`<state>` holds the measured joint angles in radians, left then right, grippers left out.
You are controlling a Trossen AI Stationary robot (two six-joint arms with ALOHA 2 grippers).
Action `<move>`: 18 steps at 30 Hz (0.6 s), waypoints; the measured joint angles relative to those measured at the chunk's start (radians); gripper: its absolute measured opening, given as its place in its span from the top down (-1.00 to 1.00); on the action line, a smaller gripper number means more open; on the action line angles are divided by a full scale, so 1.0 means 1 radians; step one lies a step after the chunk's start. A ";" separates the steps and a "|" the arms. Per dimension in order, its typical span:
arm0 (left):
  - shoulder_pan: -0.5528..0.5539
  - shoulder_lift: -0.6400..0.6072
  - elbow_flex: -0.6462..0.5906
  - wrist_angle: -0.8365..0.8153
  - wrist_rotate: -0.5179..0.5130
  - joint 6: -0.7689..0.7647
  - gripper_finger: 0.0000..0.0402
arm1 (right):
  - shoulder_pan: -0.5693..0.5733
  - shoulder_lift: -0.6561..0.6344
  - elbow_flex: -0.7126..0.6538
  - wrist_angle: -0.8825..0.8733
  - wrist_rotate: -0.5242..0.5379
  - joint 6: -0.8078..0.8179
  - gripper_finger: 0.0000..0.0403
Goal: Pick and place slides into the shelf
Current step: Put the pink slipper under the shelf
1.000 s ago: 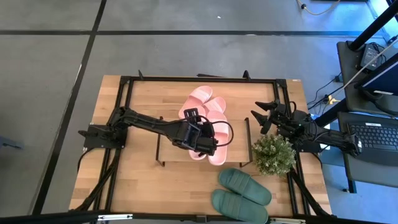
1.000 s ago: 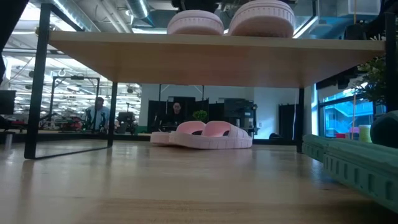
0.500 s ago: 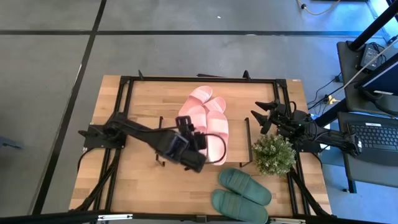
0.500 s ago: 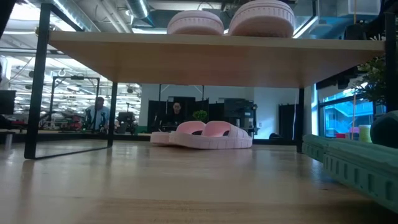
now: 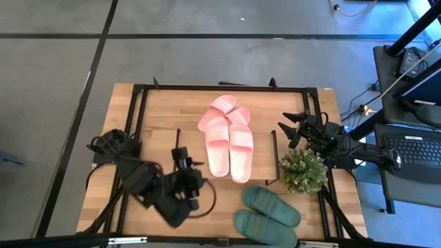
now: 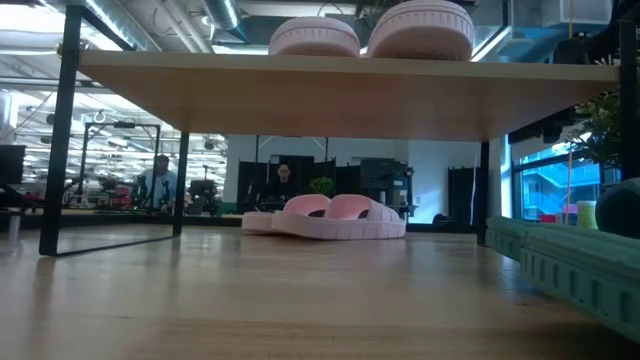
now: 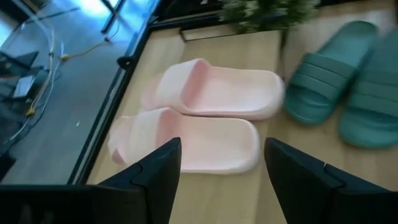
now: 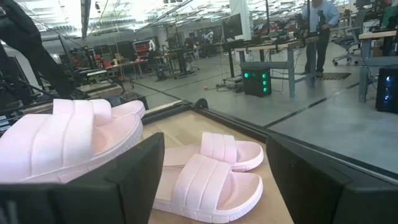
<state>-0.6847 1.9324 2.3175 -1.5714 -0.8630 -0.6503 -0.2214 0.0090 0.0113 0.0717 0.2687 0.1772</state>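
Note:
One pair of light pink slides [image 5: 229, 147] [image 7: 205, 118] lies sole-down, side by side, on the shelf's wooden top board [image 5: 189, 145] [image 6: 340, 95]. A second pink pair [image 5: 226, 110] [image 6: 330, 218] rests on the table beyond the shelf. The dark green pair [image 5: 267, 212] [image 7: 348, 81] lies on the table at the near right. My left gripper [image 5: 185, 165] [image 7: 222, 144] hangs open above the table, left of and nearer than the shelf's pink pair, with nothing between its fingers. My right gripper [image 5: 293, 131] [image 8: 214, 143] waits open at the table's right side.
A small potted plant [image 5: 303, 171] stands right of the shelf, between it and my right arm. A black metal frame [image 5: 220, 87] runs around the table. People and workbenches show in the room beyond. Bare wood lies at the near left.
My left gripper has pulled back from over the pink pair on the shelf, going toward the table's near left and up, and has turned as it went. It stays open. The pink pair keeps its place on the top board.

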 joint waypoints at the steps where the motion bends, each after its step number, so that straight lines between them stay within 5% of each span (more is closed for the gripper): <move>1: -0.016 0.001 -0.001 0.000 -0.005 0.000 -0.10 | 0.000 0.000 0.000 0.000 0.000 0.001 -0.40; 10: -0.109 0.001 -0.013 0.029 0.063 -0.034 -0.10 | 0.000 0.000 0.000 -0.001 0.000 0.028 -0.40; 18: -0.154 0.001 -0.152 0.054 0.068 -0.140 -0.10 | 0.000 0.000 0.000 -0.001 0.000 0.027 -0.40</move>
<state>-0.8383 1.9335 2.1657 -1.5176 -0.7947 -0.7908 -0.2211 0.0090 0.0113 0.0711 0.2687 0.2039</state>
